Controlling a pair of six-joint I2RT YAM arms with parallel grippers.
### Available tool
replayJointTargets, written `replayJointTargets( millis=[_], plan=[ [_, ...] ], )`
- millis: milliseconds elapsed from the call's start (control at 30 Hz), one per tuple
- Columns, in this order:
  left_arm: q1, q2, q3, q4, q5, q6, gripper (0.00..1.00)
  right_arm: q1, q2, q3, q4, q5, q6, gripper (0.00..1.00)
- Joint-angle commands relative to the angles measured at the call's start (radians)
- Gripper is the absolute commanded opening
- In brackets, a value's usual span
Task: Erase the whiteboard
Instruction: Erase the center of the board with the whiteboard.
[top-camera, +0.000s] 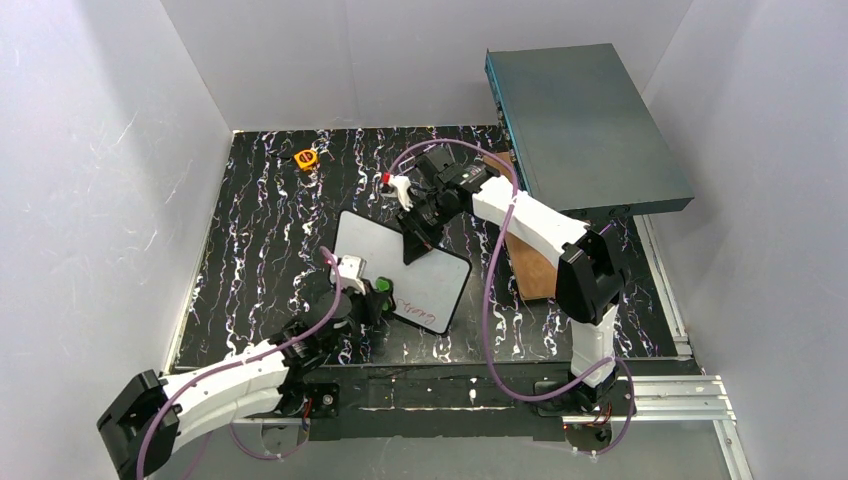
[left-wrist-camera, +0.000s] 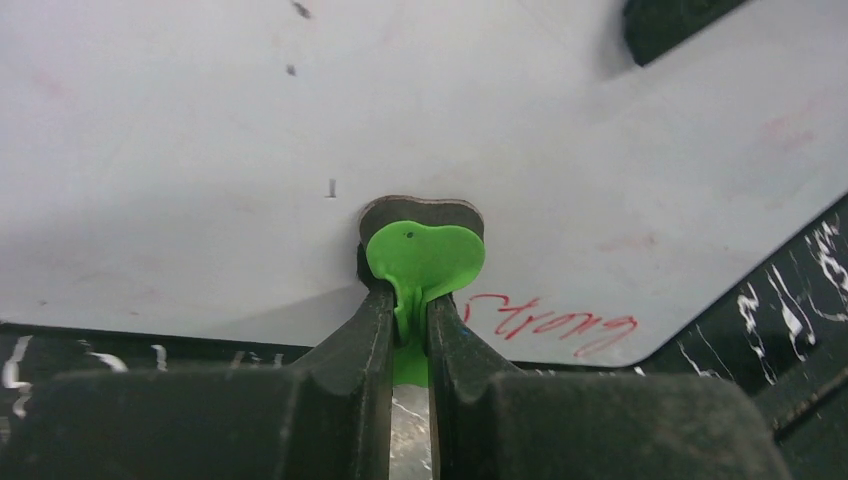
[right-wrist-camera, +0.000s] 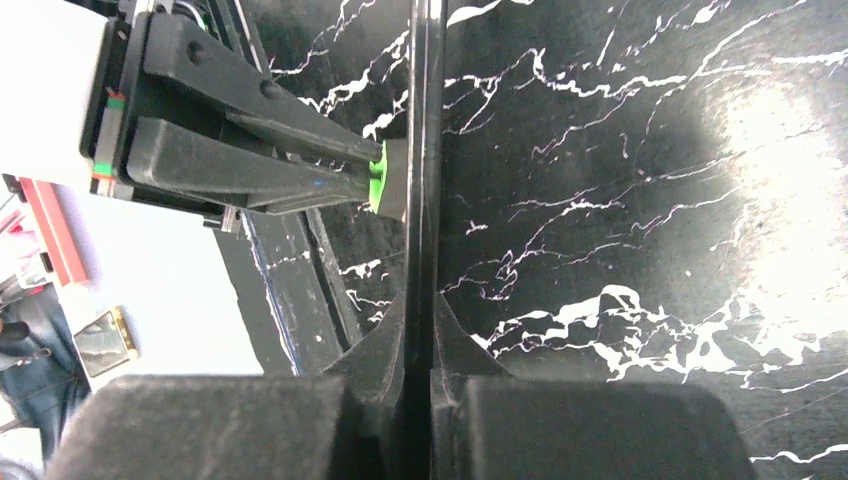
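Your whiteboard sits in the middle of the mat, a black sheet veined with white like marble. It is turned askew to the mat's edges. It is a flat white rectangle with rounded corners and a thin black rim.

Your right gripper has it by the far edge. The two blunt black fingers are closed tight on the rim. From that wrist you see the whiteboard edge-on, as a narrow dark strip running straight up between them.

Your left gripper is closed on the eraser. This is a glossy green plastic piece, heart-shaped, with a thin tab that the fingers pinch. Behind the green there is a grey-brown pad of the same outline, and the pad lies flat against the white face near the near edge.

Just right of the eraser, red handwriting runs along the near edge in loose cursive. It looks like "Strong". Elsewhere the surface is smooth and faintly glossy, with pale pink smudges and a few dark specks. You cannot tell from these views whether the near edge rests on the mat.

At the far right a grey-teal metal box stands propped up, wide and flat. A brown wooden panel shows beneath its near end, beside the right arm. A small orange object lies at the far left of the mat, well apart from the whiteboard. It is a tape measure.
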Motion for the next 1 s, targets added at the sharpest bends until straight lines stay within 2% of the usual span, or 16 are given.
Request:
replayJointTargets(
  millis=[0, 100, 233, 400, 500, 600, 700, 833, 967],
  plan=[
    [0.08, -0.036, 0.005, -0.06, -0.02, 0.066, 0.0, 0.025, 0.003, 0.096, -0.032, -0.136, 0.064, 0.01],
    [0.081, 0.038, 0.038, -0.041, 0.063, 0.093, 0.0, 0.023, 0.022, 0.111, -0.03, -0.135, 0.078, 0.01],
    [0.055, 0.182, 0.078, 0.057, 0.178, 0.059, 0.0, 0.024, 0.029, 0.108, -0.023, -0.138, 0.089, 0.01],
    [-0.052, 0.314, 0.134, 0.153, 0.167, 0.054, 0.0, 0.023, 0.022, 0.091, -0.012, -0.146, 0.096, 0.01],
    [-0.065, 0.355, 0.144, 0.202, 0.167, 0.046, 0.0, 0.023, 0.022, 0.087, -0.009, -0.151, 0.099, 0.01],
    [-0.063, 0.332, 0.136, 0.157, 0.1, 0.05, 0.0, 0.022, 0.015, 0.076, -0.003, -0.146, 0.099, 0.01],
    [0.013, 0.242, 0.109, 0.056, 0.03, 0.043, 0.0, 0.023, 0.003, 0.058, 0.004, -0.147, 0.101, 0.01],
    [0.207, 0.124, 0.089, -0.123, 0.097, 0.028, 0.0, 0.023, -0.001, 0.05, 0.008, -0.147, 0.101, 0.01],
    [0.251, 0.113, 0.089, -0.19, 0.133, 0.014, 0.0, 0.022, 0.001, 0.05, 0.008, -0.146, 0.101, 0.01]
  ],
)
